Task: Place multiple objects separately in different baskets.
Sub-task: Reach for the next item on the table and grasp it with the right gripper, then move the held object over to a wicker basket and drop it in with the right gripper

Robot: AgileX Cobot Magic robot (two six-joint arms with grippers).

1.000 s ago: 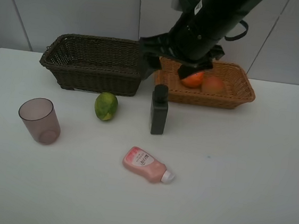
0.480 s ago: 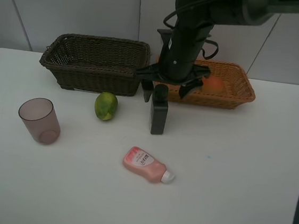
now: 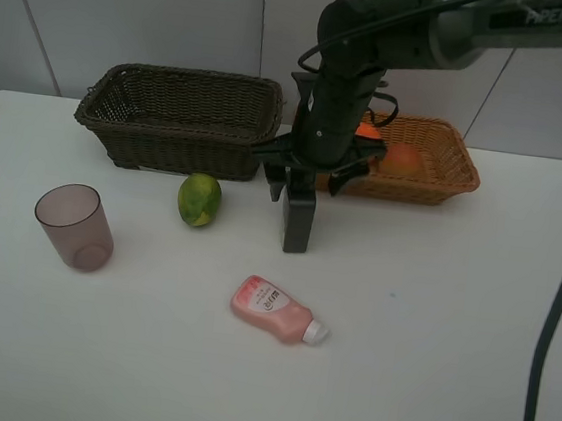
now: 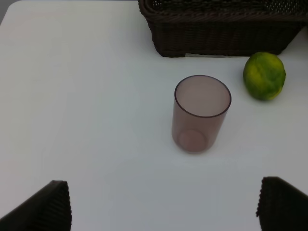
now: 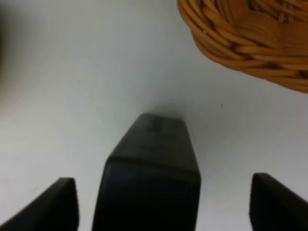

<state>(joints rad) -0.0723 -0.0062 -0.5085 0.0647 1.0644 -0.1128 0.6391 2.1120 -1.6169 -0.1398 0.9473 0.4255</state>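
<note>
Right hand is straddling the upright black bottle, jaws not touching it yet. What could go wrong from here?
1. The black bottle is tall and narrow, and the right wrist view shows it nearer one finger of the right hand. That finger may touch first and tip it.
2. If it topples, it could knock the green fruit, which would likely roll.
3. The light basket sits close beside the hand, so a sideways lift might catch its rim.

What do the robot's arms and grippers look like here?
The right arm is glossy black, built of round links, with a greyer upper section carrying pale lettering too small to read and black cables looped near the wrist. The right gripper and left gripper each have two flat black fingers with ribbed edges.
</note>
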